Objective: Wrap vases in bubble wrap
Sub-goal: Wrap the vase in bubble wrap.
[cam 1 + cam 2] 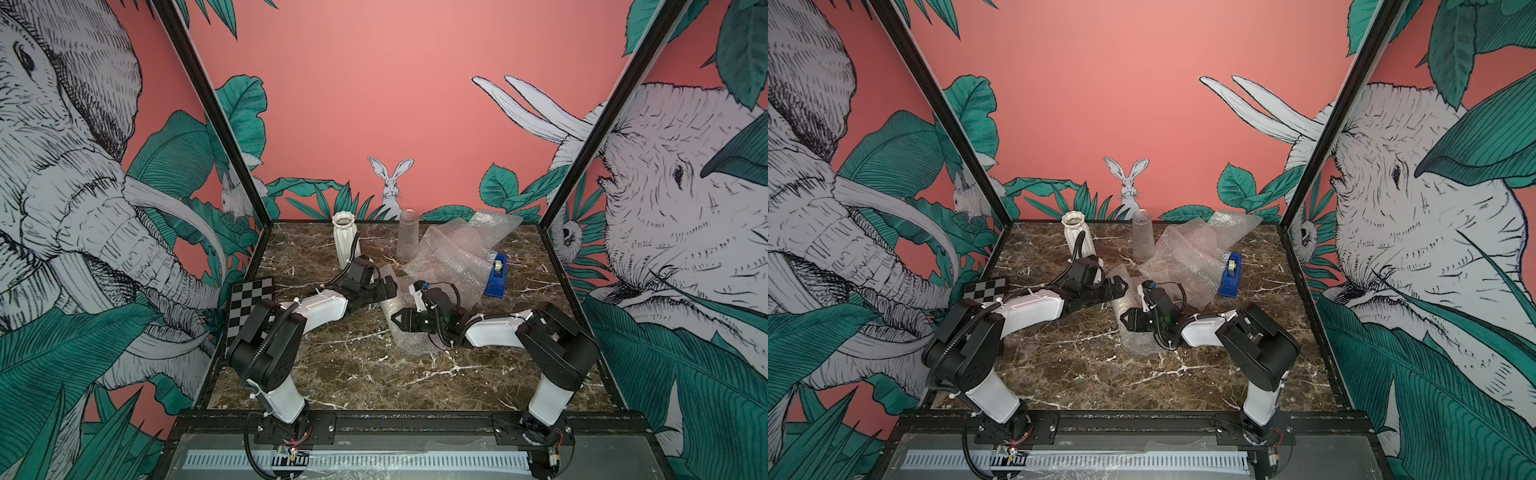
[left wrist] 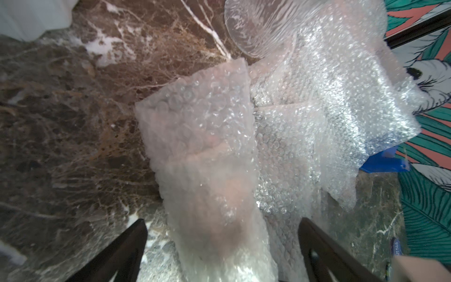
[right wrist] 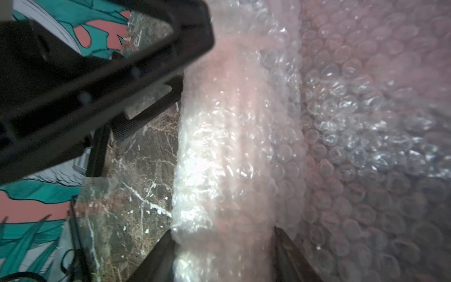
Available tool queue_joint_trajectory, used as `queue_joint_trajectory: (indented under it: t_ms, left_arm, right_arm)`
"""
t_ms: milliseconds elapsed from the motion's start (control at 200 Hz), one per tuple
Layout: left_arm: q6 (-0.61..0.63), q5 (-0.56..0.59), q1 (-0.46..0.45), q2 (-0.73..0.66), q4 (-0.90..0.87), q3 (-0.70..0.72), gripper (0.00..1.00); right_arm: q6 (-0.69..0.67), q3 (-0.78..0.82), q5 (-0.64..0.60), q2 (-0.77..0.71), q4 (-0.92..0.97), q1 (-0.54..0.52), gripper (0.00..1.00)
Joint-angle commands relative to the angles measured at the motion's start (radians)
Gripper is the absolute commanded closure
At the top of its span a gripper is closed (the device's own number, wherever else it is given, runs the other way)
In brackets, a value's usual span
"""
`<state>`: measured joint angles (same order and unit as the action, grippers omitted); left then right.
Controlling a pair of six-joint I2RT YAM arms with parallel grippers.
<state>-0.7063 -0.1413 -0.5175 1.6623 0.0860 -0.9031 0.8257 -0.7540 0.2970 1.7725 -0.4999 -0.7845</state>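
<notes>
the bubble wrap roll (image 2: 202,146) was clamped by the right gripper (image 3: 223,232). the left gripper (image 2: 222,221) was spread wide apart around the roll, which was not touched by it.

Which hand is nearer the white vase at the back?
Left. The left hand is open, close in front of the white vase and slightly toward the centre. The right hand is farther forward, gripping the bubble-wrapped roll.
</notes>
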Motion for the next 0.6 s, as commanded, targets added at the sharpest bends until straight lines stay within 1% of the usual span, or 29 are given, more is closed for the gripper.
queue_joint_trajectory:
  t_ms: [0,55,105,265,360,485,560,595]
  left_arm:
    - [-0.008,-0.004,0.009,-0.035,0.048,0.042,0.04]
    - [-0.009,-0.007,0.009,-0.025,0.055,0.043,0.06]
    - [-0.009,-0.013,0.010,-0.009,0.058,0.038,0.09]
    - [-0.022,-0.044,0.012,0.039,0.101,0.033,0.20]
    - [-0.024,-0.069,0.013,0.065,0.099,0.018,0.25]
    - [-0.013,-0.062,0.011,0.089,0.080,0.010,0.28]
    - [-0.009,-0.051,0.012,0.098,0.059,0.007,0.31]
    - [-0.006,-0.042,0.011,0.098,0.049,0.007,0.31]
  right_arm:
    - [0.151,0.063,0.081,0.055,-0.131,0.009,0.47]
    - [0.178,0.084,0.083,0.060,-0.165,0.014,0.47]
    - [0.192,0.098,0.081,0.063,-0.206,0.017,0.48]
    - [0.210,0.118,0.073,0.061,-0.232,0.026,0.47]
    - [0.219,0.120,0.079,0.064,-0.250,0.032,0.47]
    - [0.204,0.116,0.073,0.054,-0.225,0.035,0.43]
    - [0.169,0.106,0.053,0.029,-0.176,0.035,0.40]
    - [0.147,0.101,0.041,0.013,-0.119,0.036,0.37]
